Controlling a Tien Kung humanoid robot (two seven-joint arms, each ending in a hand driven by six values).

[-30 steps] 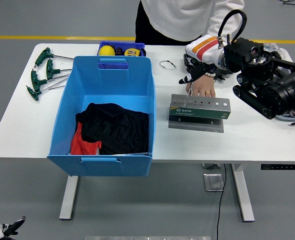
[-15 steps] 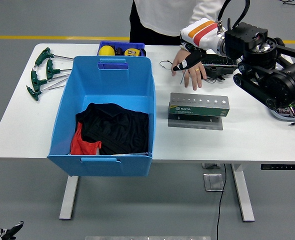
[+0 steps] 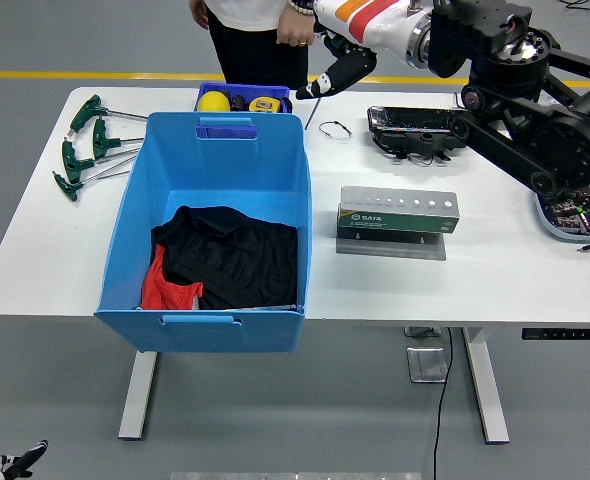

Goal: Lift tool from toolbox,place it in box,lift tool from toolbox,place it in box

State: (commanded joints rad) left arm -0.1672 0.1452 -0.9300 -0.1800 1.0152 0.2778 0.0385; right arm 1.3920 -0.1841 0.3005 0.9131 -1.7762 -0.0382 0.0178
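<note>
On the left of the bench (image 3: pixel 35 270), green-handled T wrenches (image 3: pixel 87 143) are lying loose, well apart from everything the arm is working on. Next along, the blue box (image 3: pixel 210 230) is sitting with only black and red cloth (image 3: pixel 220 262) showing in it. Just past its far right corner, the right hand (image 3: pixel 333 70) is hanging above the bench with a thin metal tool (image 3: pixel 312 112) dangling from its dark fingers, so the carrying step looks to be under way. The next move, I would judge, calls for swinging further left over the box's opening and letting go. To the right, the grey toolbox (image 3: pixel 399 212) is showing a green label reading "SATA". A person's hand (image 3: pixel 293 22) is hanging by the far edge.
</note>
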